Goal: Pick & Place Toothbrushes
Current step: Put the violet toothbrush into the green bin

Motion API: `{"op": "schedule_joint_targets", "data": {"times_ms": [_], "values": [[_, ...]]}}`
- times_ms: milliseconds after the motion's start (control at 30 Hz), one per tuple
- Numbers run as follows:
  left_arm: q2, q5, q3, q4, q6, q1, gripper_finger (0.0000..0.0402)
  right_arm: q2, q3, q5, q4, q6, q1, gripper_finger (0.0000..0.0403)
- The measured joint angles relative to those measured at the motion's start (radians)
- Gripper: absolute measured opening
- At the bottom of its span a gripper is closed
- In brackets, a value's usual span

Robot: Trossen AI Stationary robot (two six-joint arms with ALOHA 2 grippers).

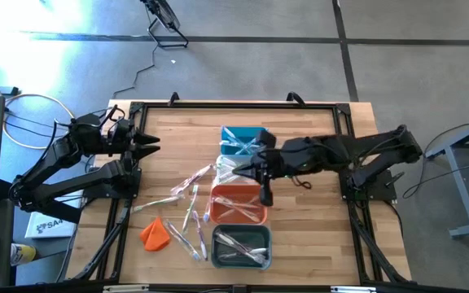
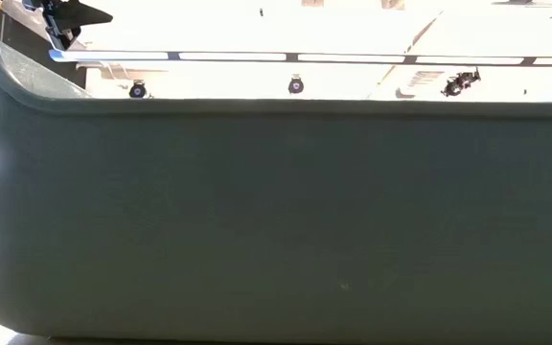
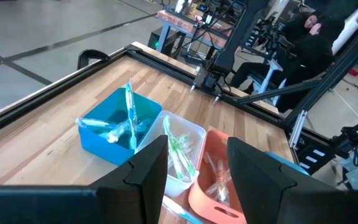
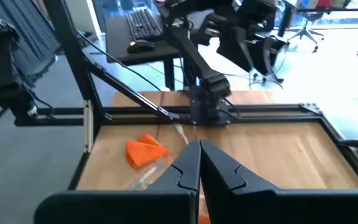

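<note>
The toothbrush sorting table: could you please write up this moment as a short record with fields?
Left gripper: open, empty, waiting at the table's left edge.
Right gripper: fingers shut, over the clear bin.
Bins in a row: teal bin, clear bin, orange bin, grey bin; each holds toothbrushes.
Loose toothbrushes: scattered on the table left of the bins.
Orange lump: beside the loose toothbrushes.

The upper left part of the table (image 1: pixel 177 130) was bare. A row of bins (image 1: pixel 241 195) and loose toothbrushes (image 1: pixel 187 207) filled the middle.
</note>
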Motion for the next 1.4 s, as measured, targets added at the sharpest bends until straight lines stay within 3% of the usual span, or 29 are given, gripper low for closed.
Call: {"op": "schedule_joint_targets", "data": {"times_ms": [300,667,900,1167,1400], "values": [[0.0,0.0,0.0,0.0,-0.004,0.0,0.0162,-0.155,-0.073,-0.008,-0.086,-0.047,-0.041,0.0002],[0.0,0.004,0.0,0.0,-0.038,0.0,0.0162,-0.46,-0.51,-0.007,0.225,-0.041,-0.093,0.0002],[0.0,0.004,0.0,0.003,-0.079,0.0,0.0162,-0.615,-0.692,0.002,0.325,-0.04,-0.108,0.0002],[0.01,0.003,0.0,-0.002,-0.166,0.0,0.0153,-0.662,-0.745,0.073,0.347,-0.041,-0.108,0.0002],[0.081,0.018,-0.001,-0.044,-0.13,0.0,0.013,-0.65,-0.745,0.11,0.355,-0.019,-0.108,0.0002]]}}
